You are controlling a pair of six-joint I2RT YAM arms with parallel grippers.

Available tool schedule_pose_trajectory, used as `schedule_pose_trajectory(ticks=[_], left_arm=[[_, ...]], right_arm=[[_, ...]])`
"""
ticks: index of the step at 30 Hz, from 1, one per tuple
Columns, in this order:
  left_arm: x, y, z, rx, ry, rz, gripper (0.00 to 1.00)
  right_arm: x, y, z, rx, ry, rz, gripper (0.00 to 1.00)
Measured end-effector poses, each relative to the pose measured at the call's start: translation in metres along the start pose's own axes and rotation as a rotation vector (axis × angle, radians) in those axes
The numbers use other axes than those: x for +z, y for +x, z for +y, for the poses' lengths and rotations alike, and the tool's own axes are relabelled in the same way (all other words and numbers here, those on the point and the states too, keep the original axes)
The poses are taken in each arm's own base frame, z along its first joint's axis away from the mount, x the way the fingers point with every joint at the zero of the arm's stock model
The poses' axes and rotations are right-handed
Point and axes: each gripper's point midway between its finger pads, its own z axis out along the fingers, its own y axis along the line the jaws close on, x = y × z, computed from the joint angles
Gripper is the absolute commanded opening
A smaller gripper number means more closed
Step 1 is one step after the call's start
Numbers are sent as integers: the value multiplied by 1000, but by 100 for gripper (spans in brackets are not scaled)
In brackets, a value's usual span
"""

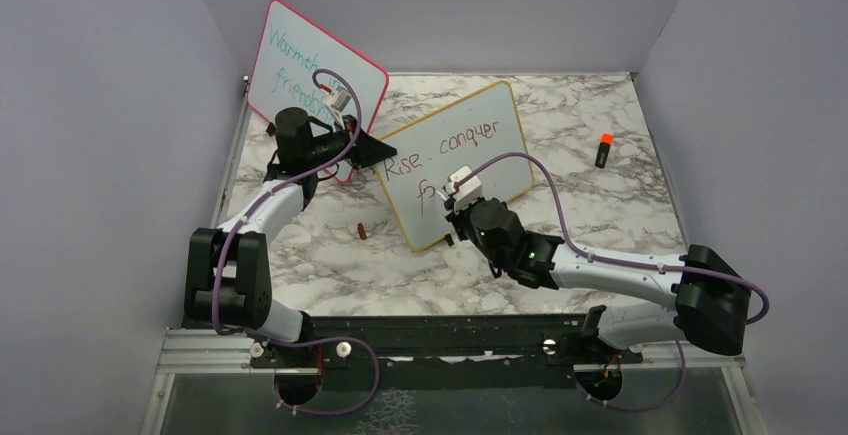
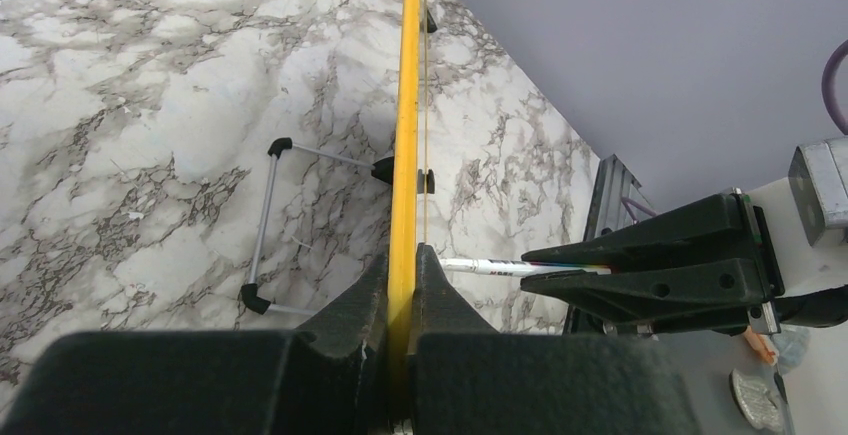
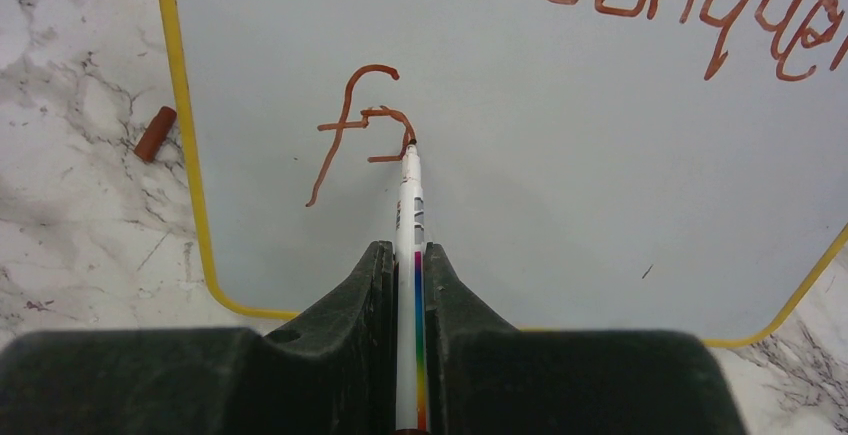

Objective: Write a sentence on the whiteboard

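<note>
Sentence (image 3: 343, 125) is at "fears": left tool (image 2: 404, 260) pinches the whiteboard (image 1: 495, 167) edge at desk centre, right tool (image 3: 405, 255) clamps the pen (image 3: 409, 190), tip on the second letter, so next I'd finish its loop, keeping contact light.

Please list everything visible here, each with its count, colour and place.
whiteboard: one, yellow-orange frame, mid table, propped tilted
sentence: one, brownish-red, unfinished, on that whiteboard
second board: one, pink-red frame, teal writing, back left
marker: one, white with rainbow stripe, tip on the whiteboard
cap: one, reddish-brown, on the table left of the whiteboard
small pen-like thing: one, orange and black, table's right side
table: one, white-grey marble, under everything
left gripper: one, black, shut on the whiteboard's edge
right gripper: one, black, shut on the marker
</note>
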Motion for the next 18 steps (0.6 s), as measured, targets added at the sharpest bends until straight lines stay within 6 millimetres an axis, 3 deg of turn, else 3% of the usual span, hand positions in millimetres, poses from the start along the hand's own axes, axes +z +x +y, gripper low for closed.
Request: schedule_pose_trajectory(ticks=[8,18], left_arm=[[0,0,0,0,0,0,0],[0,0,0,0,0,0,0]], right_arm=[[-3,8,0,12,-3,31,0],[-6,-1,4,28,-35,4,0]])
